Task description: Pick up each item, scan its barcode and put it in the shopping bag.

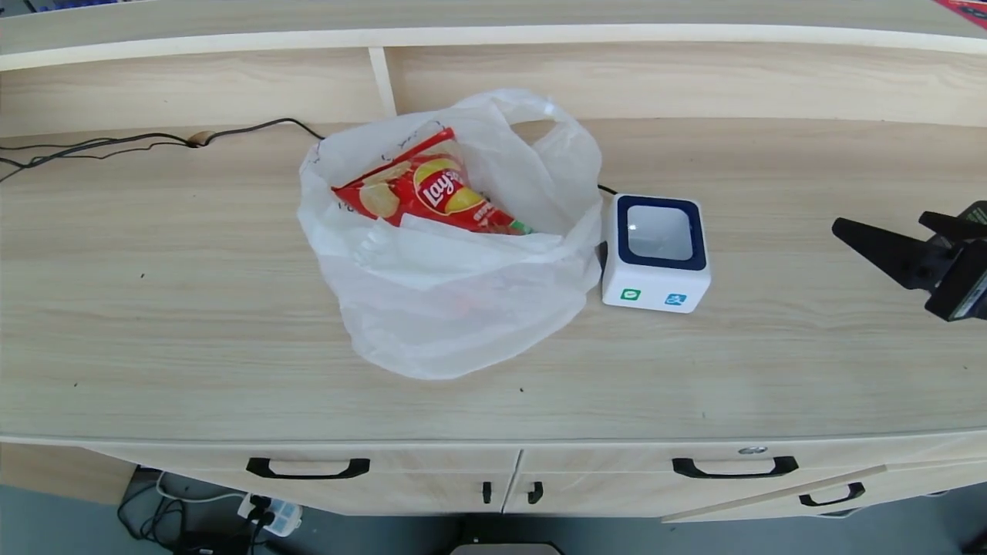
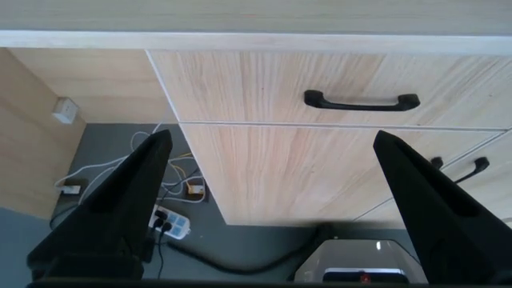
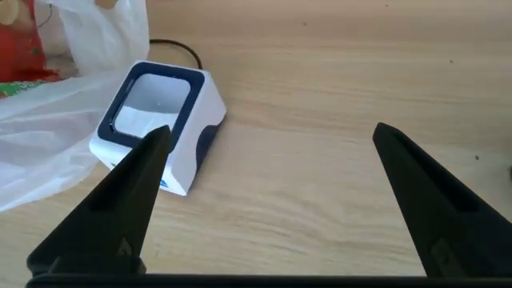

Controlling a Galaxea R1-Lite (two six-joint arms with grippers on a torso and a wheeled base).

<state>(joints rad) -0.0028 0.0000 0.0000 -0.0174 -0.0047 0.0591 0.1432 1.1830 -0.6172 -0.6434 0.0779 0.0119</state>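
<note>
Chips (image 1: pixel 432 193) in bag (image 1: pixel 455 308); left gripper (image 2: pixel 274 136), right gripper (image 1: pixel 879 222) spread, empty.
Swing carelessly and you could knock the scanner (image 1: pixel 655 250).

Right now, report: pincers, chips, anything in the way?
Left pincer open, empty, down by the drawers. Right pincer open, empty, above counter right of scanner. Chip bag inside shopping bag. Nothing between right pincer and scanner.

A pale wood grain is shown by the table (image 1: pixel 154 324), and black handles (image 1: pixel 308 468) are seen on its drawers. The shopping bag (image 1: pixel 455 316) is translucent white; the crisp packet (image 1: pixel 420 193) inside is coloured red with yellow and a green corner. The scanner (image 1: pixel 655 285) is white, framed in dark blue and marked green and blue. The right tool (image 1: pixel 880 223) is black.
</note>
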